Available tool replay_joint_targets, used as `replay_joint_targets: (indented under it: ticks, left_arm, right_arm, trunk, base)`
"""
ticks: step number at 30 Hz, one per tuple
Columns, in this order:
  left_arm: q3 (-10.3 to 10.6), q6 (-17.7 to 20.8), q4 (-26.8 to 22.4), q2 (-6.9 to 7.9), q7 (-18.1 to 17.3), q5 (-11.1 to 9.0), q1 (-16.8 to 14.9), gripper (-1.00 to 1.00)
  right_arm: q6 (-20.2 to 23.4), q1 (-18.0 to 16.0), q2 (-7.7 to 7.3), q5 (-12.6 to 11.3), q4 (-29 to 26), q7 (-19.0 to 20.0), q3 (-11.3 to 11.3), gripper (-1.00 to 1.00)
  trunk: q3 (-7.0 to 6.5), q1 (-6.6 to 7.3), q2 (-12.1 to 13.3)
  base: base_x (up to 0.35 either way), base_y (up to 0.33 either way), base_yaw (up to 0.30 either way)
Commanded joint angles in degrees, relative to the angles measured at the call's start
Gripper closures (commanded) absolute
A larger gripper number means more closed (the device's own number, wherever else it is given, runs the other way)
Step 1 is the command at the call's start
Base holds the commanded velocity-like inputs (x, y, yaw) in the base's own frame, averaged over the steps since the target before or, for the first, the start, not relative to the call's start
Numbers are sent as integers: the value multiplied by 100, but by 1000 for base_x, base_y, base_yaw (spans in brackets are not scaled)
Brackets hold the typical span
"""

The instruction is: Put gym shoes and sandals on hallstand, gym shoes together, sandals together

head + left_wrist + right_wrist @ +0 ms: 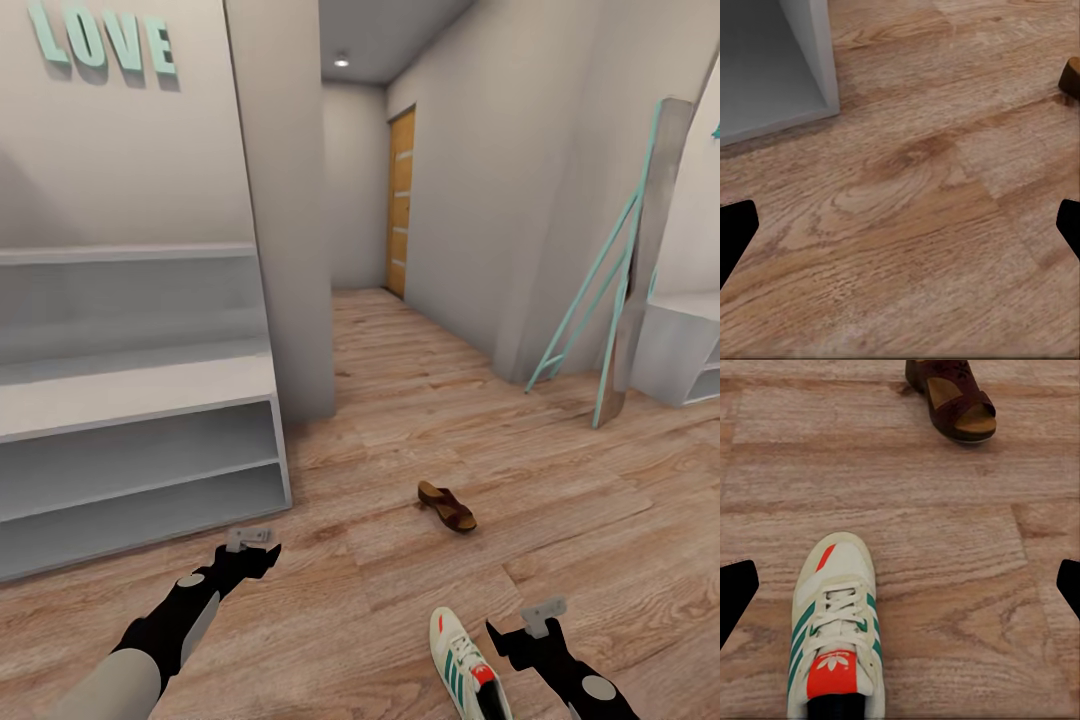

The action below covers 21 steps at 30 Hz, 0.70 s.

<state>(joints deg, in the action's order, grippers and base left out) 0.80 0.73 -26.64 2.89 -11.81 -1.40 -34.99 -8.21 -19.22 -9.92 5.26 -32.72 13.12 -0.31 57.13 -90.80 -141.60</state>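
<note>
You are facing down a corridor with both arms lowered over the corridor floor (400,470). The hallstand (130,400) is standing against the left wall: a grey bench top with two open shelves beneath it, all unloaded. The near corner of its lowest shelf (772,67) is showing in the left wrist view.

One gym shoe (468,665) is lying on the floor at the near right, sole down, toe pointing away from you, just left of the right gripper (520,640). In the right wrist view the gym shoe (836,630) is sitting between the two fingertips (735,589), off centre, with nothing touching it. The fingers are spread wide and holding nothing.

One sandal (447,506) is resting on the floor farther out, near the middle of the corridor, apart from the gym shoe. It is appearing beyond the shoe in the right wrist view (951,399), and its edge (1070,77) is just entering the left wrist view.

The left gripper (250,555) is hovering near the hallstand's right end. Its fingertips (735,232) are standing far apart over bare planks, gripping nothing.

A teal-framed leaning mirror (630,270) is propped against the right wall, and a wooden door (400,200) is closing off the far right side of the corridor.
</note>
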Motion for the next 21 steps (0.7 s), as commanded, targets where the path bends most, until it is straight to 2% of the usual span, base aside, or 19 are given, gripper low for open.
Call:
replay_joint_targets:
  ticks: [1,4,14,21]
  left_arm:
    - [8,6,0,2,-15,-14,-3,-100]
    - [5,4,1,6,-18,-13,-6,-100]
    - [-16,26,-76,-20,-44,-18,-49,-100]
    - [-18,70,-330,-64,-268,-24,-137,-100]
  right_arm:
    - [-23,-3,-1,55,2,7,-4,-100]
    - [-23,-3,-1,55,2,7,-4,-100]
    - [-23,-3,-1,55,2,7,1,-100]
    - [-23,-3,-1,55,2,7,-2,-100]
  trunk:
    - [33,-21,-44]
    - [114,-87,-164]
    - [426,-113,-177]
    - [645,-131,-187]
  base:
    - [0,0,0]
    - [0,0,0]
    - [0,0,0]
    - [0,0,0]
